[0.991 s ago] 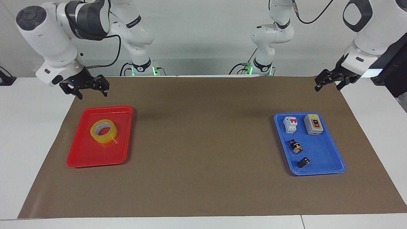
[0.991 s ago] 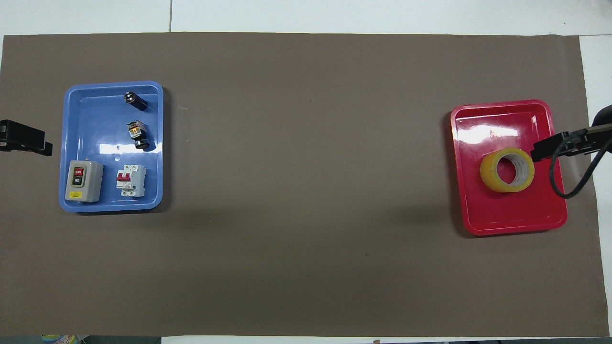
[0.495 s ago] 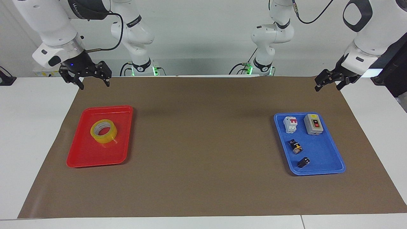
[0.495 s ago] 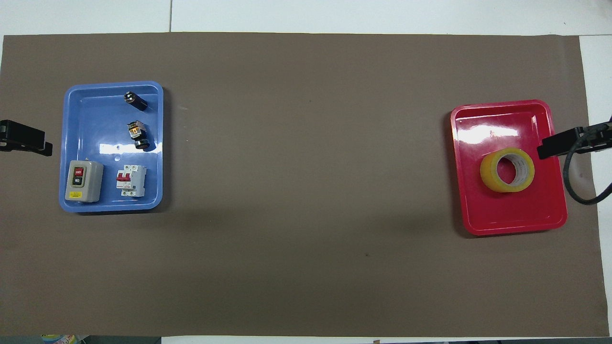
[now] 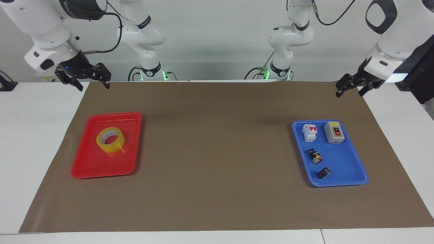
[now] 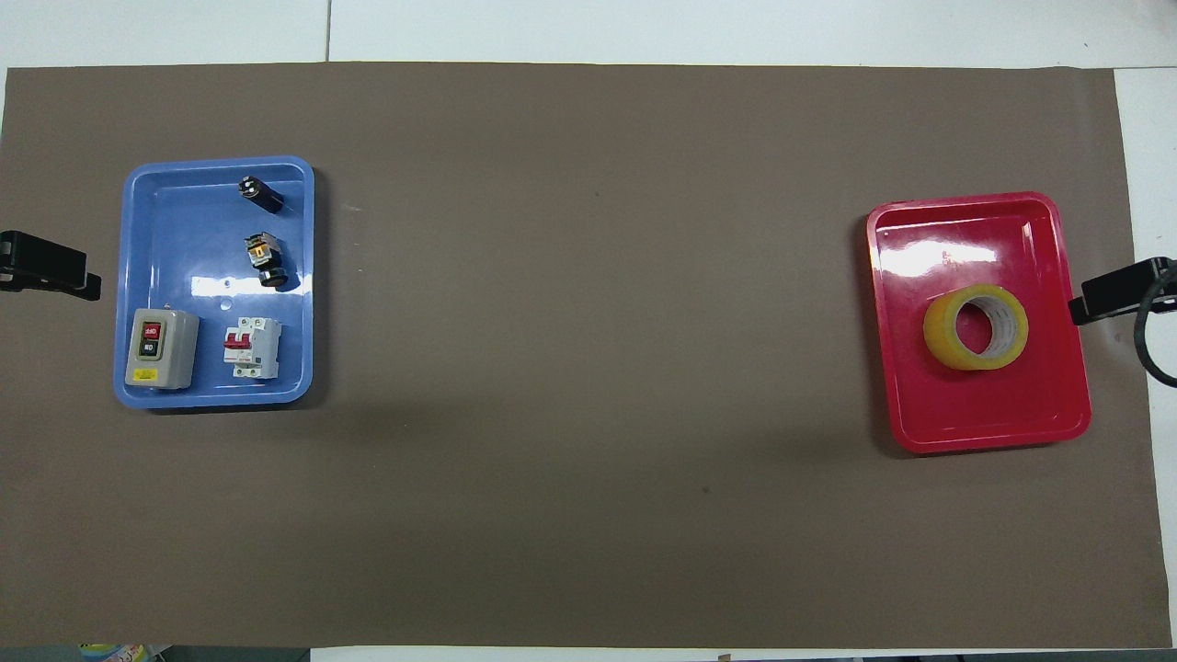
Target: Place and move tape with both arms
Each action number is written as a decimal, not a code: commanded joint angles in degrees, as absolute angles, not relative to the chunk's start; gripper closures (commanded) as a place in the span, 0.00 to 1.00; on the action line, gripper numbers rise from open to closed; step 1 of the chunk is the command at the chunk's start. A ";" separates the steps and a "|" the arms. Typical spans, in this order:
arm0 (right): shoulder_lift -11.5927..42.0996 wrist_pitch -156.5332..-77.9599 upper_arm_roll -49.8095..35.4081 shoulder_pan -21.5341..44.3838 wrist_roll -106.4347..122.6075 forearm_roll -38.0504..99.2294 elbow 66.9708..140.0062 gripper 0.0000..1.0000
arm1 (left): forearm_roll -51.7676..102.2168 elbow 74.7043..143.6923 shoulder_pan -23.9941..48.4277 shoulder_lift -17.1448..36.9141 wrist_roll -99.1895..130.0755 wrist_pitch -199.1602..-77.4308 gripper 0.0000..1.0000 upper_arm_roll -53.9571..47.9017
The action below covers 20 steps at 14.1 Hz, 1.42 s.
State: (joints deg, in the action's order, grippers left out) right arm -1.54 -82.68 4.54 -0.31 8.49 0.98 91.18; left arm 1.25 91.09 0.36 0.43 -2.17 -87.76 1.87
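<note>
Facing view: the tape lies flat in the red tray, in the half of that tray nearer the robots, its pale core ring facing up. The red tray sits on the brown mat toward the right arm's end of the table. In the overhead view the tape shows the same way, near the middle of the red tray and touching neither gripper.

The right gripper hangs in the air over the mat's corner, up and away from the red tray, with its fingers apart and nothing between them. In the overhead view only its black tip shows, just outside the red tray's rim.

The left gripper waits in the air over the mat's corner at the left arm's end, well apart from the red tray. Its fingers are also apart and empty. The overhead view shows only its tip, at the picture's edge.

The blue tray sits toward the left arm's end, well apart from the red tray. It holds a grey switch box, a white breaker beside it, and two small dark parts farther from the robots.
</note>
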 commanded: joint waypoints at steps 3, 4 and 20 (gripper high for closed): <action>-1.94 -82.88 5.10 1.58 8.26 0.88 91.15 0.00 | 1.49 92.64 0.26 -1.05 -1.49 -88.24 0.00 1.93; -1.76 -82.97 5.27 1.58 8.17 0.79 90.79 0.00 | 1.49 92.64 0.26 -1.05 -1.49 -88.24 0.00 1.93; -1.23 -85.43 4.75 0.79 8.09 -2.02 89.38 0.00 | 1.49 92.64 0.26 -1.05 -1.49 -88.24 0.00 1.93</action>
